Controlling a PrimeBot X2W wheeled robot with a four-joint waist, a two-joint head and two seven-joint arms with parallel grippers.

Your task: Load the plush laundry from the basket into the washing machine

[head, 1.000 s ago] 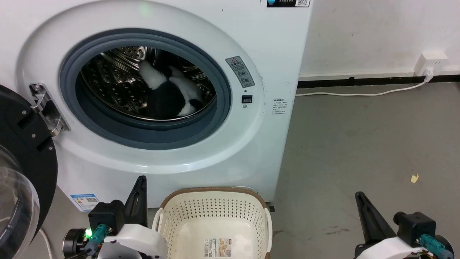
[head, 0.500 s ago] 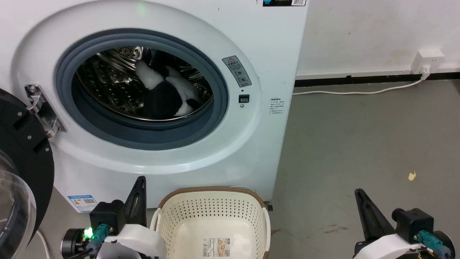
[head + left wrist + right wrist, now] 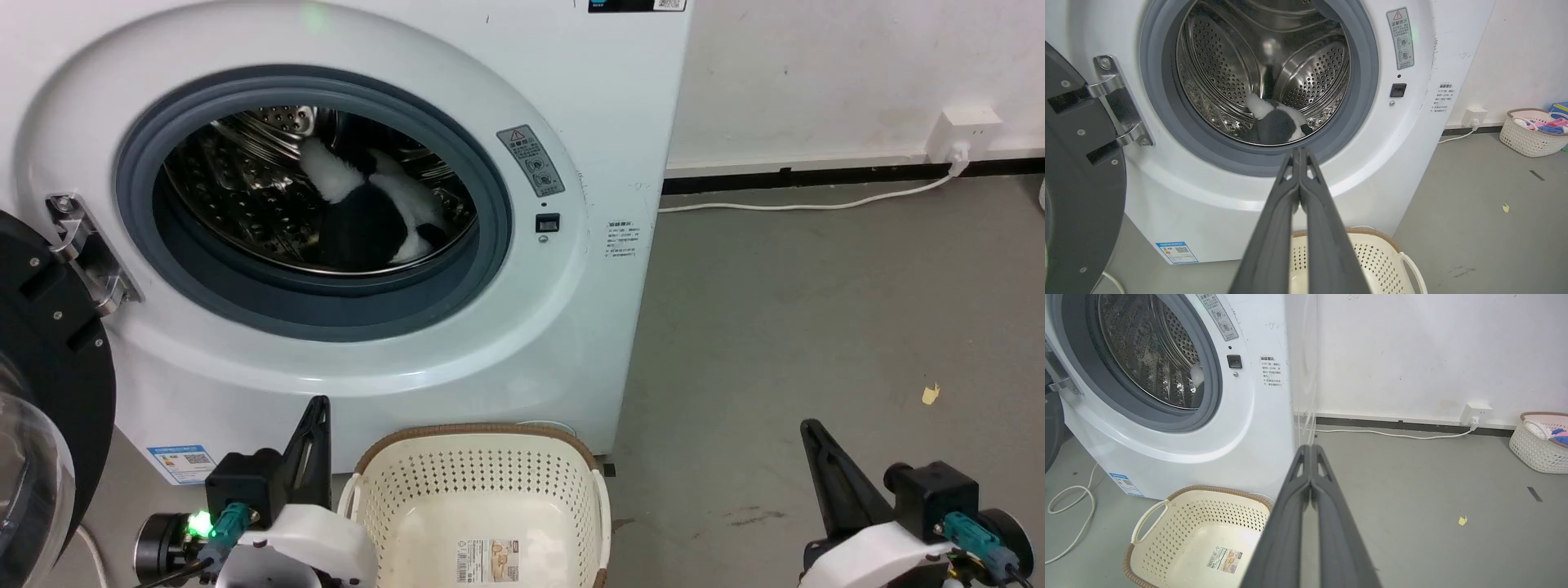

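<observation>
The black-and-white plush laundry lies inside the steel drum of the white washing machine, whose black-rimmed door hangs open at the left. From the left wrist the plush laundry sits low in the drum. The cream basket stands on the floor below the porthole, with just a paper label on its bottom. My left gripper is shut beside the basket's left side, holding nothing. My right gripper is shut over the floor to the right. The basket looks bare inside from the right wrist too.
A white cable runs along the wall base to a socket. A second basket with coloured laundry stands far right by the wall. A small yellow scrap lies on the grey floor. Another cable loops on the floor left of the machine.
The whole head view has shifted slightly left and up, so the camera moved. Both grippers stay shut and the plush stays in the drum.
</observation>
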